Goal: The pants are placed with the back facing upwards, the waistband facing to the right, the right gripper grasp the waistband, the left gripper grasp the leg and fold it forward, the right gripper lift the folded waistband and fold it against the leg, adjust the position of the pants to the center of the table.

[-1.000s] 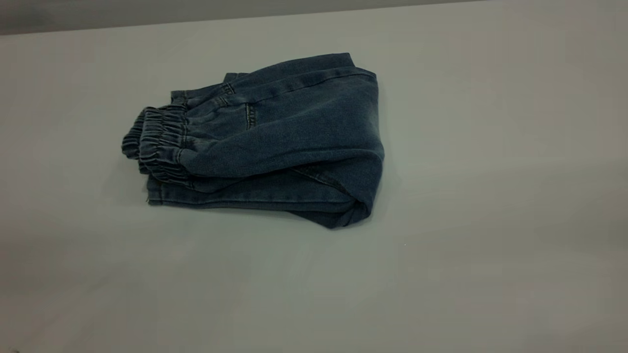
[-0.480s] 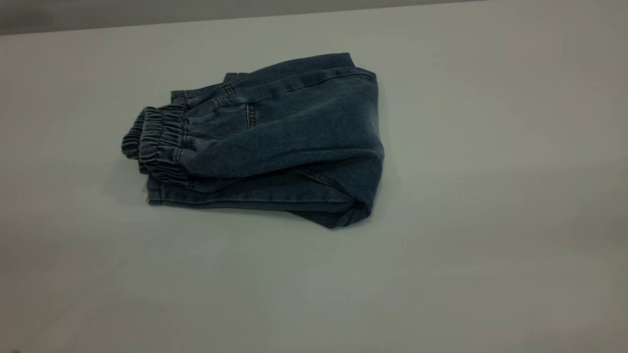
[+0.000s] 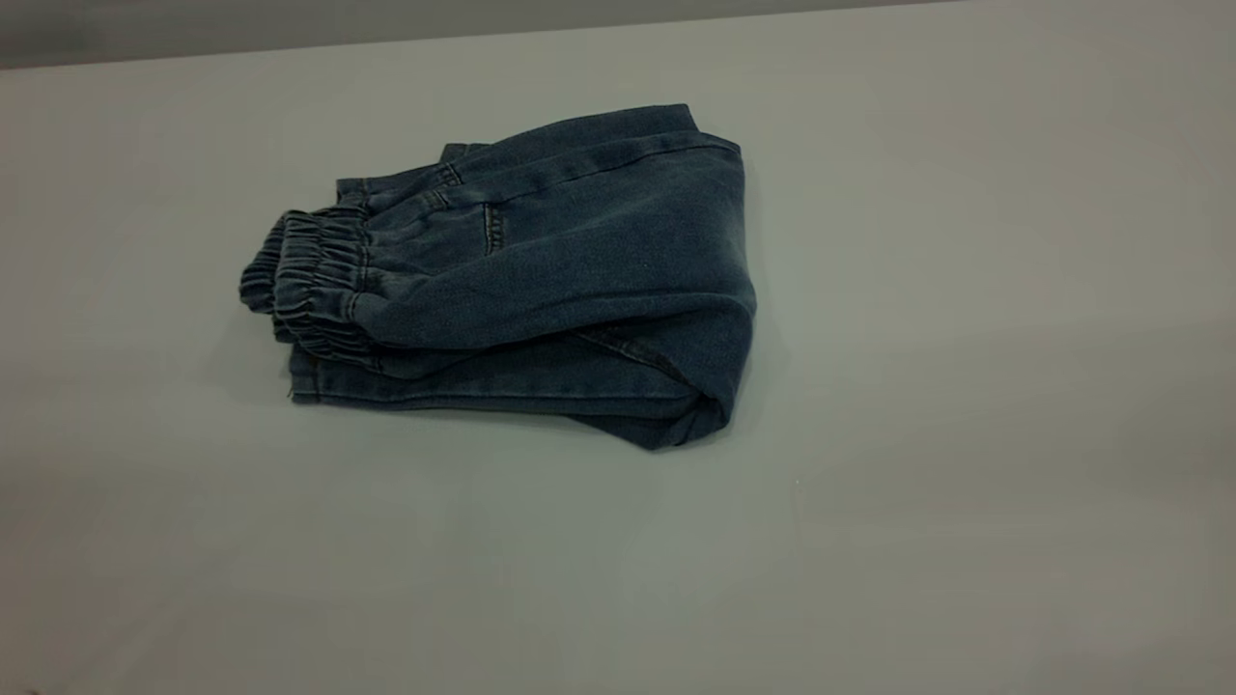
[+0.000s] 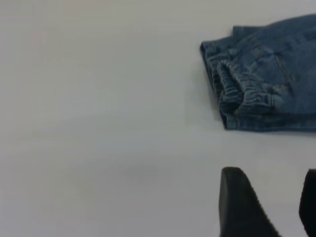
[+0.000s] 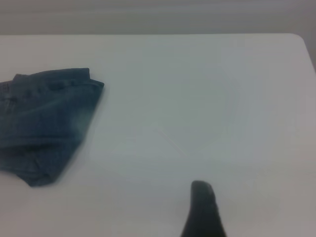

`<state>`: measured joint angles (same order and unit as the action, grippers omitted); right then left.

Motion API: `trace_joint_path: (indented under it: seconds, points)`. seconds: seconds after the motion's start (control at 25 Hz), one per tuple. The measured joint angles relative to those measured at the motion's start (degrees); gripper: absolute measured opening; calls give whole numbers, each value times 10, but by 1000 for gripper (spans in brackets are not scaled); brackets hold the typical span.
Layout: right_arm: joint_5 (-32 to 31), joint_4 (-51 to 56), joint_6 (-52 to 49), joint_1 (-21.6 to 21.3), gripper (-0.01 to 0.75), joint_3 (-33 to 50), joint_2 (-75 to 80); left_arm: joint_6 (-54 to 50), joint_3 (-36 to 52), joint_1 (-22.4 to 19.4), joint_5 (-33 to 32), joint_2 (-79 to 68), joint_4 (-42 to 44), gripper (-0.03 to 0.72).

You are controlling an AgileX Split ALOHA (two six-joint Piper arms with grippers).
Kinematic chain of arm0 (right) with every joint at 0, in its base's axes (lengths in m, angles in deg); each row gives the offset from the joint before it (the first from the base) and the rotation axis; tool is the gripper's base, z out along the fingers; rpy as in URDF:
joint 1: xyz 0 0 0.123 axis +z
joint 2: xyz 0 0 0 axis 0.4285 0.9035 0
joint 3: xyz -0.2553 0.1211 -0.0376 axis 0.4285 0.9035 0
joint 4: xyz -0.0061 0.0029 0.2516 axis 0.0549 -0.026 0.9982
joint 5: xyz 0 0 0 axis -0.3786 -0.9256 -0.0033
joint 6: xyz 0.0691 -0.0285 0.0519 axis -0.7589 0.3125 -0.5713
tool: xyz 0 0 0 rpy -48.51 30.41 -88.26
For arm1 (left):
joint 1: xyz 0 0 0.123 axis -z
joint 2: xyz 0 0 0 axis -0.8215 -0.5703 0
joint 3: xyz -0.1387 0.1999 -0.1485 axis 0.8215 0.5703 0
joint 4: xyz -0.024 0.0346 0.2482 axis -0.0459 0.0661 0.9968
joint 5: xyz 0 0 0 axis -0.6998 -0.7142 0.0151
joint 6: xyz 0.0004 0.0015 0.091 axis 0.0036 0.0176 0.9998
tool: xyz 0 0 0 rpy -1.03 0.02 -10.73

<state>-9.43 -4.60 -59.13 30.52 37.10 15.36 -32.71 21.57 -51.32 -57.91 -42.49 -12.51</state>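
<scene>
On the pale counter (image 3: 966, 386), a little to the left of its middle in the exterior view, the pants (image 3: 541, 290) lie folded into a compact denim bundle. The gathered waistband (image 3: 314, 285) sits at the bundle's left end, stacked on the layers beneath it, and the rounded fold forms the right end. A short line of pocket stitching shows on the top layer.

Neither arm appears in the exterior view. In the left wrist view, the left tool (image 4: 274, 207) hangs above bare counter with its two dark fingers (image 4: 242, 207) spread apart and nothing between them; the waistband end of the pants lies apart from it, with clear counter in between. In the right wrist view, only one dark fingertip of the right tool (image 5: 205, 210) shows over bare counter, so I cannot tell whether it is open or closed. The folded end of the pants lies well apart from it.
</scene>
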Motion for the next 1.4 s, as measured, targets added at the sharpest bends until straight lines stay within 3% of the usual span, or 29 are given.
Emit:
trace_joint_path:
  seconds: [1.4]
  points:
    - [0,0,0,0,446,0,0,0,0,3,0,33,0,299]
